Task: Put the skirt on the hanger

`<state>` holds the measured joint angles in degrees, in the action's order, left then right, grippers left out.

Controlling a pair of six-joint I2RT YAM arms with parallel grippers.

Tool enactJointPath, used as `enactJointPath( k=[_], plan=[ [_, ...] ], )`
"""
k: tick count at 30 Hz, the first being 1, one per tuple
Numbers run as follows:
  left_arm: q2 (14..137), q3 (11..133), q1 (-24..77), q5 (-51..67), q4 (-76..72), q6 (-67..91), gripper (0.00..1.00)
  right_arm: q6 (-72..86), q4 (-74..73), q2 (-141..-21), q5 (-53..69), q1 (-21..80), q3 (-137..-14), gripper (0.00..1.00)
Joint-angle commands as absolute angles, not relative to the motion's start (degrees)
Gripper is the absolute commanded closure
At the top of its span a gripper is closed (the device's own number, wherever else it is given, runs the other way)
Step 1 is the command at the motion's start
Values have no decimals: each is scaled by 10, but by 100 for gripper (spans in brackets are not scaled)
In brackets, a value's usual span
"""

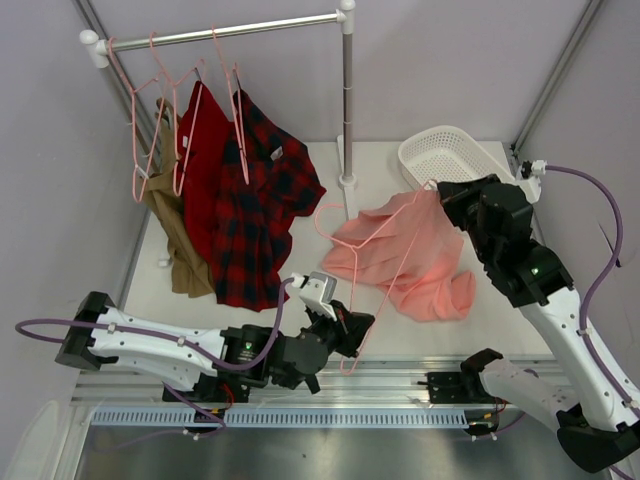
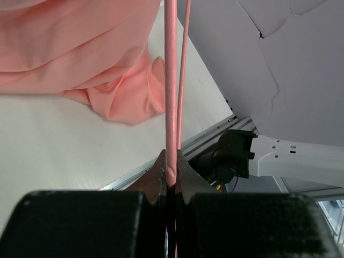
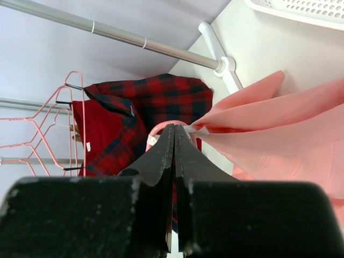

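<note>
The salmon-pink skirt [image 1: 415, 255] lies bunched on the table at centre right, with its top edge lifted. My right gripper [image 1: 440, 192] is shut on that lifted waist edge. In the right wrist view the gripper [image 3: 173, 129] pinches it by the small white label [image 3: 196, 129], and the skirt [image 3: 279, 123] hangs to the right. The pale-pink wire hanger [image 1: 319, 218] lies slanted across and through the skirt. My left gripper [image 1: 352, 322] is shut on its lower wire. In the left wrist view the gripper [image 2: 172, 161] clamps the hanger [image 2: 171, 80], with the skirt [image 2: 80, 48] beyond.
The white rail [image 1: 230, 30] at the back holds spare pink hangers [image 1: 150, 120], a red garment [image 1: 205, 170], a plaid shirt [image 1: 255, 200] and a tan garment [image 1: 175, 240]. Its post [image 1: 347, 100] stands behind the skirt. A white basket [image 1: 450, 155] sits at the back right.
</note>
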<state>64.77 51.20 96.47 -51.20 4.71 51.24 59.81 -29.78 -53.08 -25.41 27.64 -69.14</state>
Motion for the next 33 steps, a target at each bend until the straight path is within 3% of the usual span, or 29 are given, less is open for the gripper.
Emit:
enactJointPath(
  k=[1,33],
  plan=[
    [629,516,956,-543,36,534,100,615,-272,-512,-255,282,-691,100],
    [658,537,920,-578,-50,409,100,649,-284,-491,-227,358,-651,100]
  ],
)
